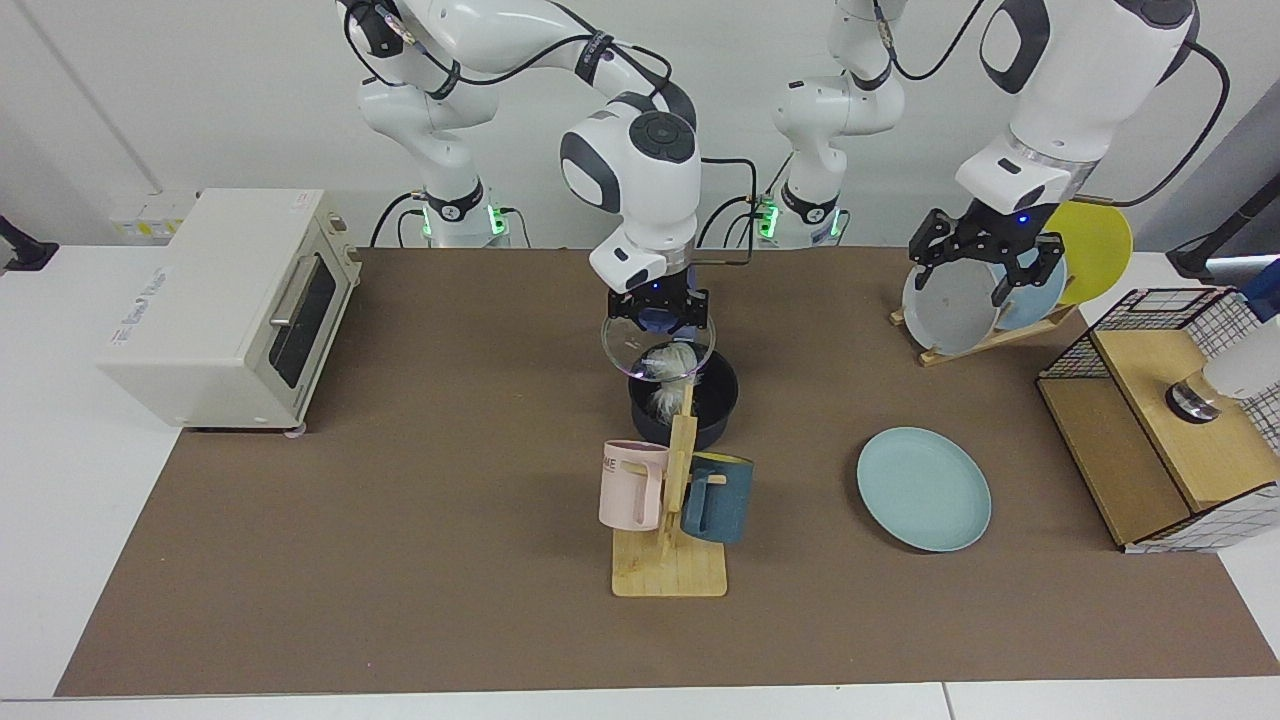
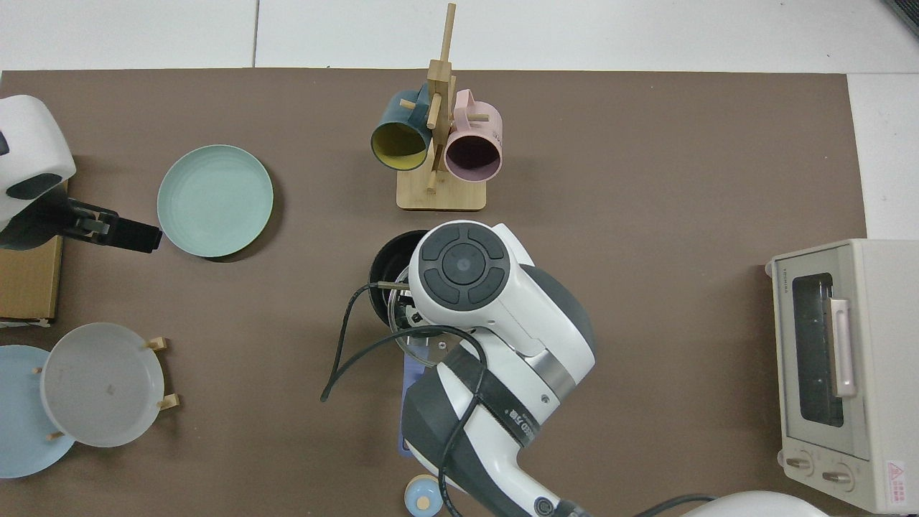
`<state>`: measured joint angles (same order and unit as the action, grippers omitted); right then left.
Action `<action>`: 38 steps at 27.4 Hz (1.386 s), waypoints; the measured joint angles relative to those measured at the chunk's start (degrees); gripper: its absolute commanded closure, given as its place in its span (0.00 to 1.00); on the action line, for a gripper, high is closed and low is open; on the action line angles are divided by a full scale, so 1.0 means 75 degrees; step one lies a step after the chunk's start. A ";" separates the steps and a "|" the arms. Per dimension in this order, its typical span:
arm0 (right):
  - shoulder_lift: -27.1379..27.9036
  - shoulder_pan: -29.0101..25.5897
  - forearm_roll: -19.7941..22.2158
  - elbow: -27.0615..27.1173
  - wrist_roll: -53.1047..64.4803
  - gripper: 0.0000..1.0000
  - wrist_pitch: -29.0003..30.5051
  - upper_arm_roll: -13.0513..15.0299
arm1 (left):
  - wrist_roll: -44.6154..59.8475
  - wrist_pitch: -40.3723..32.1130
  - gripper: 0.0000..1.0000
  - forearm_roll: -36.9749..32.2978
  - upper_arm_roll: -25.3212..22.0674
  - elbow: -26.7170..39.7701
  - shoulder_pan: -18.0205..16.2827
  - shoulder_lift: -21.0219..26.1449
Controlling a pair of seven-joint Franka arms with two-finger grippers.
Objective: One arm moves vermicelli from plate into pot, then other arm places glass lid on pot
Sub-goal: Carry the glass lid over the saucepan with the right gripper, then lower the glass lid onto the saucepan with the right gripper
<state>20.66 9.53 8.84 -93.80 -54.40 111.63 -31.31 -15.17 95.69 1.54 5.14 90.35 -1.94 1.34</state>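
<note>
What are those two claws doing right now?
Right gripper: jaws closed on the glass lid, above the pot.
Left gripper: jaws open, holding nothing, by the plate rack.

The glass lid [image 1: 657, 345] was clear and glossy. The vermicelli [image 1: 668, 364] looked like fine, fluffy white strands inside the matt black pot [image 1: 684, 400]. The teal plate [image 1: 923, 488] had a smooth, matt finish. The mug stand [image 1: 672, 545] was pale bare wood, the table mat [image 1: 400, 560] dull brown, and the toaster oven [image 1: 220, 305] a smooth cream shell.
</note>
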 measured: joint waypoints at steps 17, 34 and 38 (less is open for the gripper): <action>0.0092 -0.0049 0.0001 -0.0922 -0.0070 1.00 0.1700 -0.0006 | 0.0488 0.0110 0.00 0.0000 -0.0062 0.0006 -0.0006 0.0003; 0.0303 -0.0038 0.0368 -0.0847 -0.0696 1.00 0.2123 -0.0002 | 0.0495 0.0148 0.00 0.0003 0.0002 0.0012 0.0006 0.0004; 0.0376 -0.0035 0.0421 -0.0747 -0.0747 1.00 0.2072 -0.0002 | 0.0495 0.0148 0.00 0.0005 0.0087 0.0013 0.0017 0.0004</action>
<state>23.48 9.27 11.99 -99.40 -60.01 127.16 -31.32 -11.45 96.80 1.58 5.79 90.44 -1.82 1.38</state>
